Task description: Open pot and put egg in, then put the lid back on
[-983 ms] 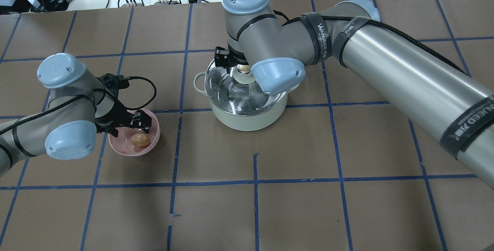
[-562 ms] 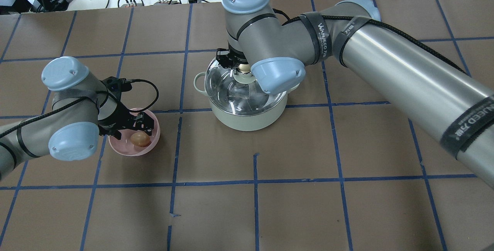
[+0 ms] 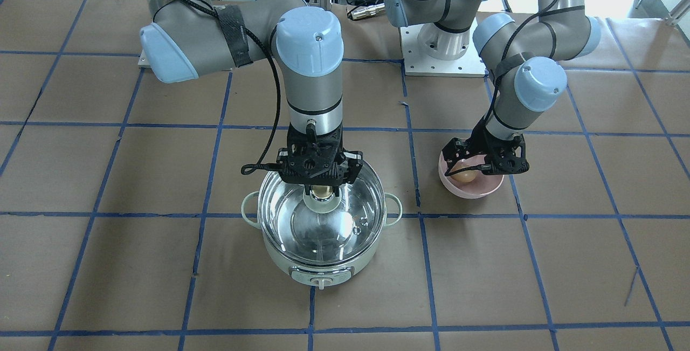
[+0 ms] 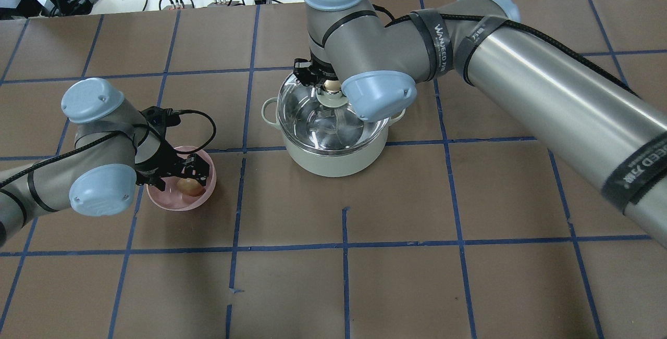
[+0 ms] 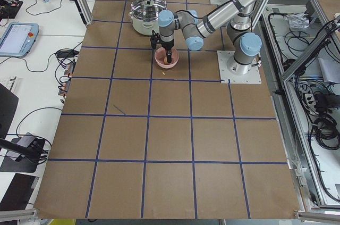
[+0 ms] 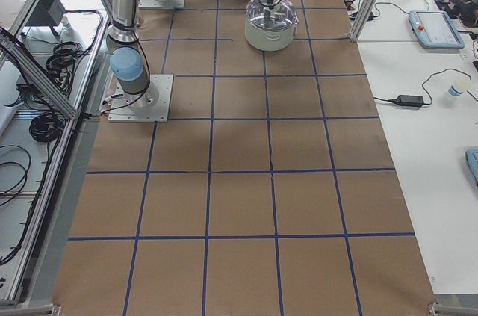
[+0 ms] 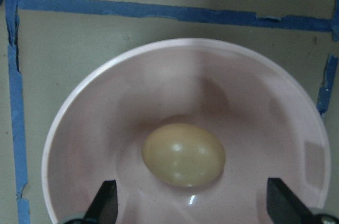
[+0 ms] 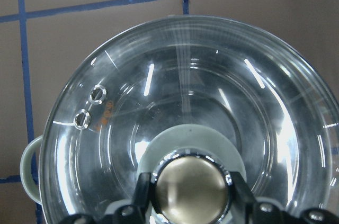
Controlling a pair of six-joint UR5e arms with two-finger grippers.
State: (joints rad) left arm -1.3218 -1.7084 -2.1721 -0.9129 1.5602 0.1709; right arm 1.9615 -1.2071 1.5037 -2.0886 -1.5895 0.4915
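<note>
While the right gripper (image 3: 322, 184) has its jaws clamped on the knob (image 8: 189, 189), the lid (image 8: 222, 97) sits flat on the pot (image 4: 333, 164). Meanwhile the left gripper (image 7: 193, 203) has its jaws spread wide either side of the egg (image 7: 183, 154), not touching it. That egg's lying in the pink bowl (image 7: 100, 128), near the pot on the left arm's side.

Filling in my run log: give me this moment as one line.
right hand: shut on knob of lid | lid: on pot | left hand: open, over egg | egg: in pink bowl
</note>
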